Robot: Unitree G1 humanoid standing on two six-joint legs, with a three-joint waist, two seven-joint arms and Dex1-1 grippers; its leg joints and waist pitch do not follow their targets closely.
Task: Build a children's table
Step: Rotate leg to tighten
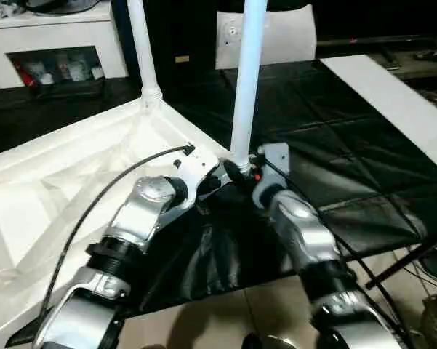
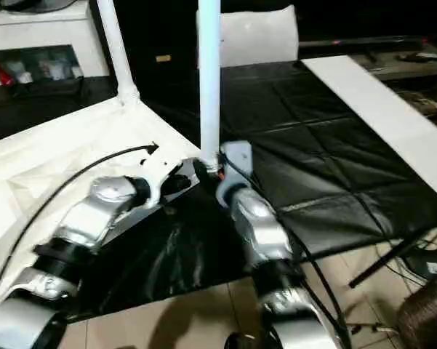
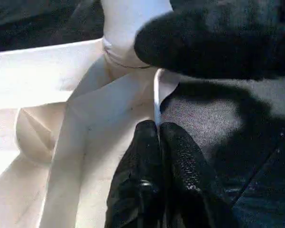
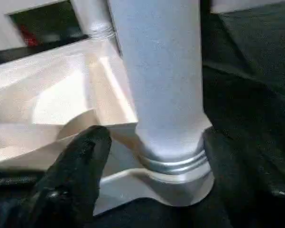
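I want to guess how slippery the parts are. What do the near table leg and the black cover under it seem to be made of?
The near leg looks like smooth, slightly glossy white plastic, with moulded rings at its base. The black cover looks like padded vinyl or leatherette: it shows quilted seams and a soft sheen, though fabric cannot be ruled out.

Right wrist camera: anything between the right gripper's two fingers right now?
Yes. In the right wrist view the base of the near leg, seated in its corner socket, stands between the right gripper's fingers, which sit apart on either side.
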